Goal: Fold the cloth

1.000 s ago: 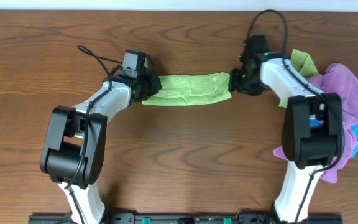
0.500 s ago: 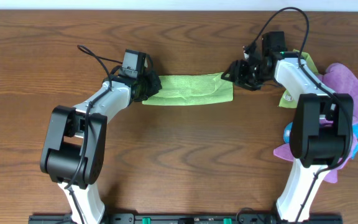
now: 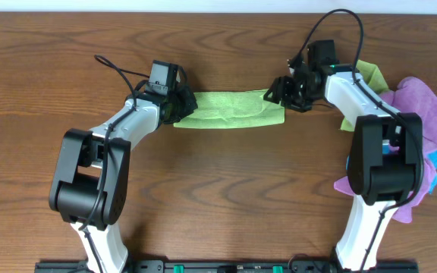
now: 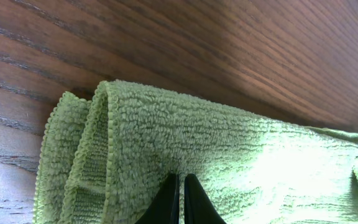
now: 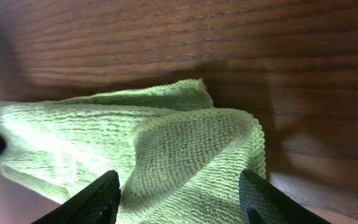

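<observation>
The lime-green cloth [image 3: 230, 109] lies folded into a long strip on the wooden table between my two arms. My left gripper [image 3: 179, 106] is shut on its left end; the left wrist view shows the closed fingers [image 4: 180, 186] pinching the layered cloth [image 4: 229, 155]. My right gripper [image 3: 278, 94] is open at the strip's right end. In the right wrist view its fingers [image 5: 182, 196] are spread wide on either side of the cloth's right end [image 5: 185, 149], not gripping it.
A pile of cloths lies at the right edge: purple cloths [image 3: 423, 114], another lime-green cloth [image 3: 370, 74] and a bit of blue [image 3: 435, 159]. The table's far edge [image 3: 203, 13] runs along the top.
My right gripper has opened a little wider and moved toward the cloth's right end. The left gripper has stayed put.
</observation>
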{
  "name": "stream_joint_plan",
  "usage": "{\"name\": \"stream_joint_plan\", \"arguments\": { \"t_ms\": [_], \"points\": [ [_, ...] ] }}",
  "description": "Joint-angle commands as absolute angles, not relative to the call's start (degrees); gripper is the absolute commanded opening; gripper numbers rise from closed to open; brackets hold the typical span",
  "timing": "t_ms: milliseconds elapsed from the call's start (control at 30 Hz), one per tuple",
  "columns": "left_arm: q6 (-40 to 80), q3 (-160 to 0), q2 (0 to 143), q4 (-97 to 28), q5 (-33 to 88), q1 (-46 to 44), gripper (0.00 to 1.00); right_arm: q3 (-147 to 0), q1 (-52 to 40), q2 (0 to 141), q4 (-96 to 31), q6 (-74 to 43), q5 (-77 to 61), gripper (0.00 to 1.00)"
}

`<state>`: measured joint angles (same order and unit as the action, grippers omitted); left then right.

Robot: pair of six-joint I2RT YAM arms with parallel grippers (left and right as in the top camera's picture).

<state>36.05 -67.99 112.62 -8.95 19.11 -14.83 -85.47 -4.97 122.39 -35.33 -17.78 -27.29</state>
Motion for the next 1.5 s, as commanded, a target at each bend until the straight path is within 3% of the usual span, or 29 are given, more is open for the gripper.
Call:
{"name": "stream_joint_plan", "arguments": {
  "t_ms": [0, 400, 767, 833, 867, 933, 967, 1200, 1467],
  "points": [
    [36.23, -69.10, 113.14, -9.17, 19.11, -14.59, 0.06, -84.93, -5.41, 123.02, -35.57, -17.74, -24.88, 0.61],
    [36.23, -69.10, 113.14, -9.17, 19.09, -14.59, 0.06, -84.99, -2.68, 123.02, -37.12, -16.01, -23.24, 0.63],
    [36.23, -69.10, 113.14, -9.17, 19.09, -14.59, 0.06, -84.95, -6.90, 124.90, -36.42, -16.29, -23.33, 0.63],
    [36.23, -69.10, 113.14, -9.19, 19.09, -14.59, 0.06, -84.95, -7.90, 126.82, -36.40, -16.27, -23.33, 0.58],
    [36.21, -69.10, 113.14, -9.19, 19.09, -14.59, 0.06, -84.95, -8.19, 127.35, -36.18, -16.21, -23.31, 0.48],
    [36.21, -69.10, 113.14, -9.21, 19.11, -14.59, 0.06, -84.97, -8.34, 127.22, -35.48, -15.70, -23.33, 0.11],
    [36.21, -69.10, 113.14, -9.21, 19.09, -14.59, 0.06, -85.08, -8.34, 126.76, -35.18, -15.75, -23.35, 0.01],
    [36.21, -69.10, 113.14, -9.15, 19.09, -14.52, 0.06, -85.08, -9.39, 117.40, -34.46, -15.59, -23.35, 0.01],
    [36.21, -69.12, 113.14, -9.17, 19.11, -14.52, 0.06, -86.46, -16.82, 114.39, -32.51, -15.88, -22.79, 0.01]
  ]
}}
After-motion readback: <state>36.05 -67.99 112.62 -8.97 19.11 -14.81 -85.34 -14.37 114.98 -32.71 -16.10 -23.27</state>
